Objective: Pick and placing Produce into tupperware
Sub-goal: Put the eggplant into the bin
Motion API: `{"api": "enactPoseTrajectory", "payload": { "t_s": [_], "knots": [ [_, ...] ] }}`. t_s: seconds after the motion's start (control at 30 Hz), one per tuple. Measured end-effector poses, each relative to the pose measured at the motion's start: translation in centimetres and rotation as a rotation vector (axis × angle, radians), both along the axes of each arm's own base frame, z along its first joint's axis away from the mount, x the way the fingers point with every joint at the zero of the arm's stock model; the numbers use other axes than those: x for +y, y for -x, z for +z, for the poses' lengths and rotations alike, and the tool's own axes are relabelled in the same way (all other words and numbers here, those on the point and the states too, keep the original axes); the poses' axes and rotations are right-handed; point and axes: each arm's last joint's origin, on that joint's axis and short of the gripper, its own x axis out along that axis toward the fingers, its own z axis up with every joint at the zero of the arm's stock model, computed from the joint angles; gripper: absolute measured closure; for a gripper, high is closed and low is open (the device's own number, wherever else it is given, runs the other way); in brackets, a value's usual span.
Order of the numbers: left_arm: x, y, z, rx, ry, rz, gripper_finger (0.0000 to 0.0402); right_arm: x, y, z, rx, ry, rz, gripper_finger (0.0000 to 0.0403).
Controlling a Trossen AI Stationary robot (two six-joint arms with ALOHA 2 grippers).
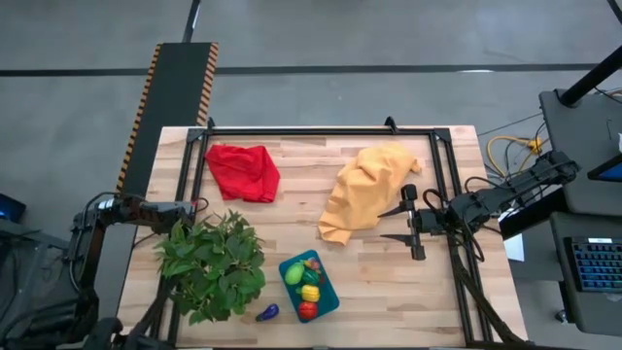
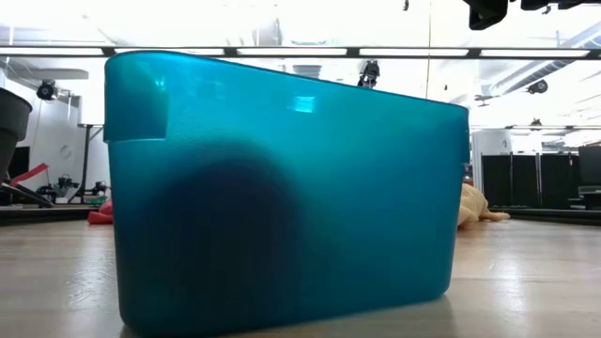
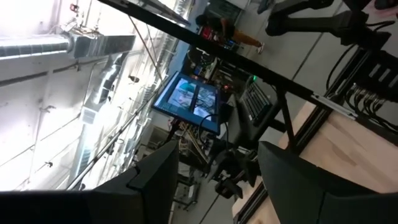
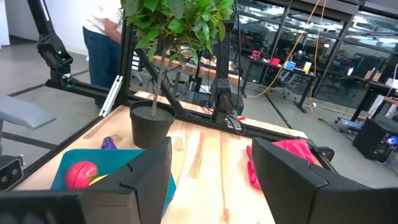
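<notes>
High view: right gripper (image 1: pixel 406 224) sits over the table's right side, just beside the yellow-orange cloth (image 1: pixel 367 190), fingers spread and holding nothing. Right wrist view agrees: the two dark fingers stand apart with bare table between them. Left gripper (image 1: pixel 190 208) is held high up, away from the potted plant (image 1: pixel 212 264) and out of the high view; its wrist view looks up into the room, fingers apart, nothing between them. Neither arm is near the produce.

Outward from there: teal tupperware (image 1: pixel 309 286) lies at the front centre of the table, just right of the plant, well apart from both grippers. Inside it: a green piece (image 1: pixel 293 275), a yellow piece (image 1: pixel 310 293), a red piece (image 1: pixel 307 310), and something small and reddish near the far end, too small to name. Right wrist view also shows a pink-red piece (image 4: pixel 81 173) in the container.

Left to do: the purple piece (image 1: pixel 267 313) lies on the wood just outside the tupperware's near-left corner, between it and the plant. No other loose produce visible on the table; the plant's leaves could hide some. A red cloth (image 1: pixel 243 172) lies at the back left, not part of the job.

Judgement: mostly done, one piece outstanding. Low view is filled by the container wall and adds nothing.
</notes>
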Motion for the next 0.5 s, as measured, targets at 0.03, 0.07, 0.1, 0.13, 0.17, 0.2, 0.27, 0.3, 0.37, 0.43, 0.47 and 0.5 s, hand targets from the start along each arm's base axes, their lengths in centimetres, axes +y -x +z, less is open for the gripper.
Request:
{"api": "enactPoseTrajectory", "payload": {
  "t_s": [0.03, 0.07, 0.1, 0.13, 0.17, 0.2, 0.27, 0.3, 0.37, 0.43, 0.47, 0.5],
  "knots": [
    [0.1, 0.0, 0.1, -0.001, 0.009, 0.000, 0.0196, 0.0, 0.0, 0.0, 0.000, 0.001, 0.000, 0.0188],
    [0.3, 0.1, 0.3, -0.003, 0.023, 0.000, 0.0196, 0.0, 0.0, 0.0, 0.000, 0.003, 0.000, 0.0188],
    [0.6, 0.1, 0.5, -0.004, 0.031, 0.000, 0.0196, 0.0, 0.0, 0.0, -0.001, 0.006, 0.000, 0.0188],
    [0.9, 0.2, 0.7, -0.006, 0.038, 0.000, 0.0196, 0.0, 0.0, 0.0, -0.001, 0.008, 0.000, 0.0188],
    [1.2, 0.3, 1.0, -0.007, 0.044, 0.000, 0.0196, 0.0, 0.0, 0.0, -0.001, 0.008, 0.000, 0.0188],
    [1.5, 0.4, 1.2, -0.008, 0.050, -0.001, 0.0196, 0.0, 0.0, 0.0, -0.001, 0.009, 0.000, 0.0188],
    [2.0, 0.5, 1.5, -0.011, 0.083, 0.002, 0.0196, 0.0, 0.0, 0.0, -0.002, 0.019, -0.002, 0.0188],
    [2.2, 0.5, 1.6, -0.012, 0.095, 0.006, 0.0196, 0.0, 0.0, 0.0, -0.003, 0.026, -0.002, 0.0188],
    [2.7, 0.6, 2.0, -0.014, 0.124, 0.022, 0.0196, 0.0, 0.0, 0.0, -0.003, 0.034, -0.009, 0.0188],
    [3.2, 0.7, 2.4, -0.015, 0.137, 0.033, 0.0196, -0.1, 0.0, 0.0, -0.003, 0.034, -0.024, 0.0188],
    [3.4, 0.7, 2.4, -0.015, 0.131, 0.034, 0.0196, -0.1, 0.0, 0.0, -0.004, 0.034, -0.027, 0.0188],
    [3.7, 0.6, 2.5, -0.011, 0.112, 0.035, 0.0196, -0.1, 0.0, 0.0, -0.004, 0.034, -0.028, 0.0188]
  ]
}}
